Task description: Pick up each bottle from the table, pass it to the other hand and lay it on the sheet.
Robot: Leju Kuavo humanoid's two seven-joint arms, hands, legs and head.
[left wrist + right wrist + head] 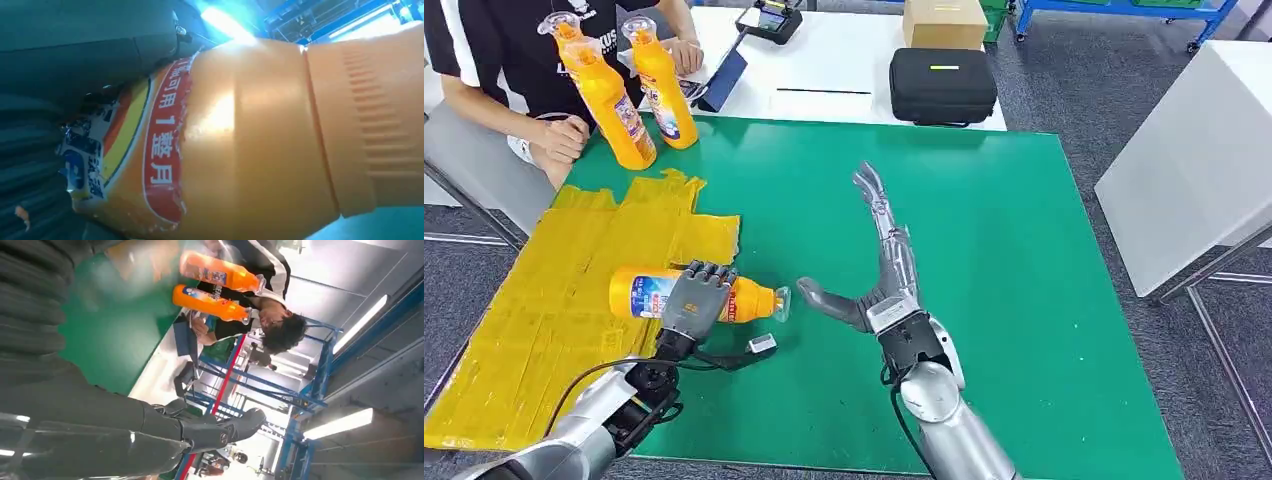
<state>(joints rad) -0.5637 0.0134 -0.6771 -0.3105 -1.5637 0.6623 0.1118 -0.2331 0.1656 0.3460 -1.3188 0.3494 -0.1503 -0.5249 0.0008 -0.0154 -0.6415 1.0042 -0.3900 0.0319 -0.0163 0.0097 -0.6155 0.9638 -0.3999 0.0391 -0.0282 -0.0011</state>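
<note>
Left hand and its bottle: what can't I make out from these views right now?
- Head view: the left hand covers the middle of the held bottle, hiding its label there.
- Head view: whether the bottle touches the yellow sheet is unclear.
- Left wrist view: the bottle's cap end is cut off by the edge.

I see an orange bottle (686,296) with a blue-white-red label under my grey left hand (692,303) | yellow sheet (544,300) beneath and left of it | green table (1024,260) under my silver right hand (879,285) | two orange bottles (634,85) far ahead of the left hand | black case (942,85) beyond the right.
</note>
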